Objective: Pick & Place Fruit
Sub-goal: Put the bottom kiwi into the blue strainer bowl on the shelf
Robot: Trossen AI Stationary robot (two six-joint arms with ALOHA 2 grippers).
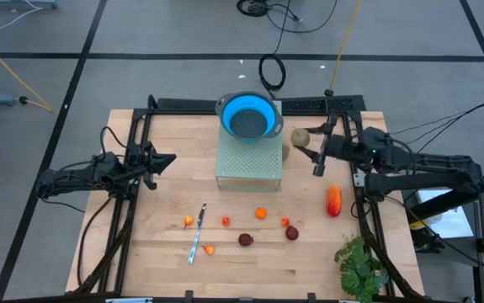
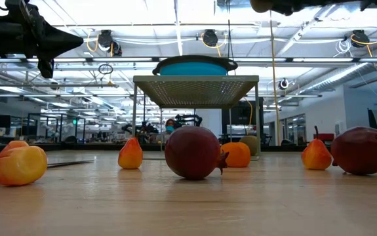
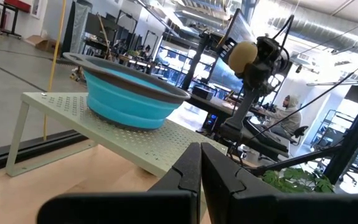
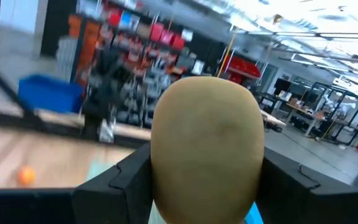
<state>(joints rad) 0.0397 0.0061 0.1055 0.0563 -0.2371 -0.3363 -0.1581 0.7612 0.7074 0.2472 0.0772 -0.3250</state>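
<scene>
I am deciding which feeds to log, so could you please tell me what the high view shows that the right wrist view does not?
Only the high view shows the silver knife, the green plant, the red-orange oblong fruit, two maroon balls and the left end effector, shut and idle at the table's left. Only the right wrist view shows shelving in the room behind. Both show the olive-brown oval clamped in the right end effector.

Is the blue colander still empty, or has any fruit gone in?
Empty: the high view shows only bare mesh inside the blue colander. The right gripper holds the olive-brown oval beside it.
</scene>
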